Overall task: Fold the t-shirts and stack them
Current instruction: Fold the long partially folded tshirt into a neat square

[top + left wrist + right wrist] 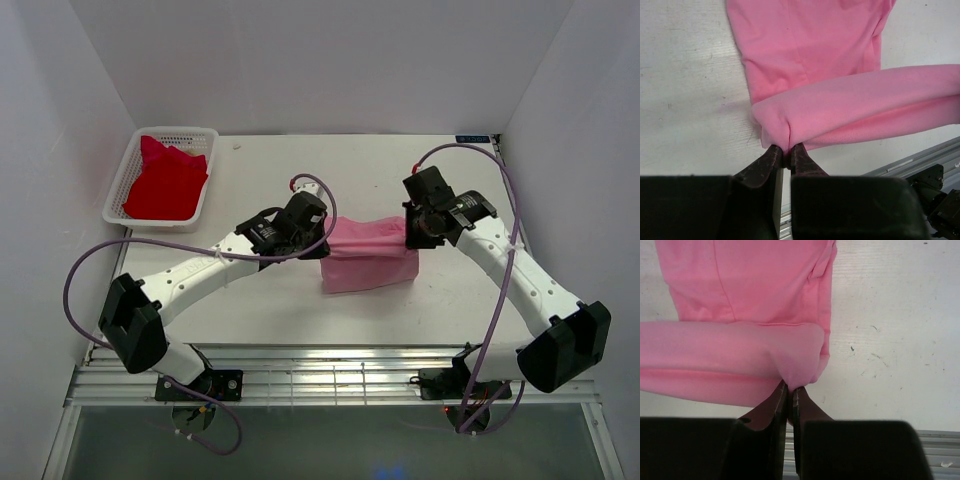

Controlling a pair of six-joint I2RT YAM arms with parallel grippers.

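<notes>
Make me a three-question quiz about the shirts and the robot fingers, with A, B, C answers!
1. Where is the red shirt?
A. in the basket
B. draped over an arm
C. between the fingers

2. How many shirts show?
A. one
B. two
C. four

3. What are the left fingers and right fingers doing?
A. hanging open
B. pinching the basket
C. pinching the pink shirt

Answers:
1 A, the red cloth lies inside the white mesh walls.
2 B, one shirt is red and one is pink.
3 C, each wrist view shows pink cloth clamped at the fingertips.
</notes>
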